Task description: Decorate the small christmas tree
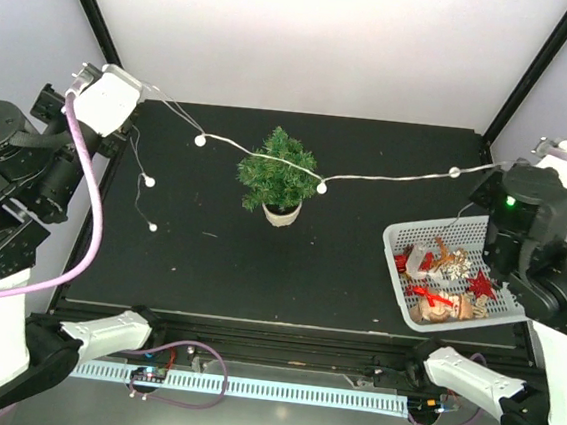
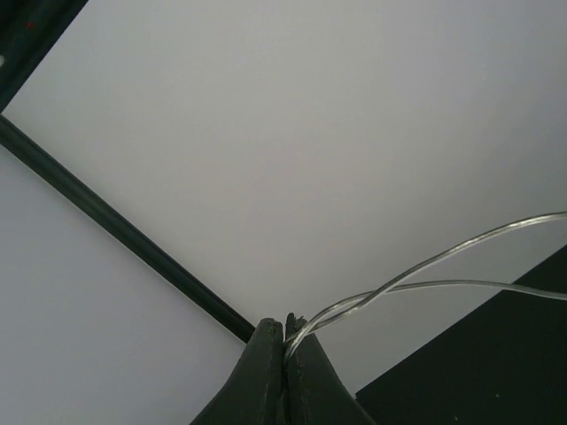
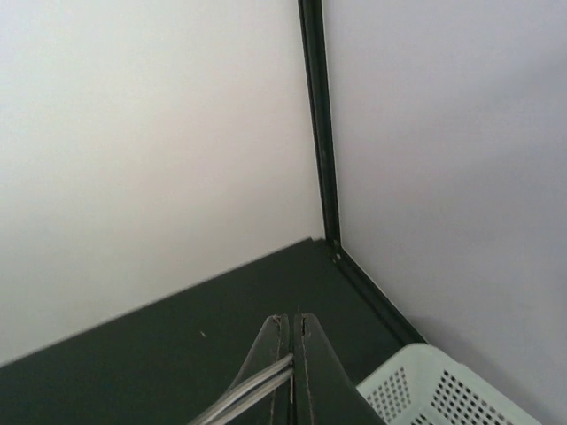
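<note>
the small christmas tree [image 1: 278, 172], bushy and springy-needled in a smooth white pot [image 1: 281, 212], stands mid-table [image 1: 209, 256]. the left gripper [image 2: 283, 323] and right gripper [image 3: 291, 320] are each pinched tight on a thin, limp light string [image 1: 321, 187] with round white bulbs, stretched in the air above the tree. the tree is probably light and tippy, so the pot looks like the safest hold.
</note>
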You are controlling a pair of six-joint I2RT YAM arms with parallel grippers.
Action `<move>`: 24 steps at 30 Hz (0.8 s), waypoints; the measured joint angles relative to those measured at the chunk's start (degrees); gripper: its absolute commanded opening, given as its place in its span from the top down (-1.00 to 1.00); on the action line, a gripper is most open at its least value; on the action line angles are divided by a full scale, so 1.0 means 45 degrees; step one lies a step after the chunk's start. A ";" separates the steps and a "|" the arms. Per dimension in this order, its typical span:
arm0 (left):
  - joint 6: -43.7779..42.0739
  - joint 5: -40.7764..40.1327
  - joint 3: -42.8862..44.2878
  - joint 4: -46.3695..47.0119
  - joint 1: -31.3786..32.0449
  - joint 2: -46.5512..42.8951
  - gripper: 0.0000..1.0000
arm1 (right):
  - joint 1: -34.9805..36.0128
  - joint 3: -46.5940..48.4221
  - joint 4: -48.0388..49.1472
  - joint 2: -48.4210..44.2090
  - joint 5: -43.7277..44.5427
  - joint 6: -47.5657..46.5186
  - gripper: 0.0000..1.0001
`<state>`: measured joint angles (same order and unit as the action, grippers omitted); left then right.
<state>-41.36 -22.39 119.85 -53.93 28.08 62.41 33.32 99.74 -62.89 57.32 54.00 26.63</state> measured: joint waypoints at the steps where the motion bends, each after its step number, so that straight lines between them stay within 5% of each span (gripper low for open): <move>1: -0.0073 -0.0097 -0.0058 0.0151 -0.0034 0.0044 0.97 | 0.0000 0.0403 -0.0029 0.0029 -0.0073 -0.0044 0.98; 12: -0.0801 -0.0942 0.0039 0.1812 -0.1569 0.0704 0.97 | 0.0000 0.4187 -0.0262 0.2069 -0.3415 -0.0733 0.98; 24: 0.0573 0.0777 0.1545 0.0087 -0.5459 0.2365 0.97 | 0.0000 0.5629 -0.0452 0.4051 -0.6207 -0.1350 0.98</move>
<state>-38.79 -18.90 126.80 -53.54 3.51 73.06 33.32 125.08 -64.93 75.55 26.06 20.56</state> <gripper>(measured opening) 0.022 0.020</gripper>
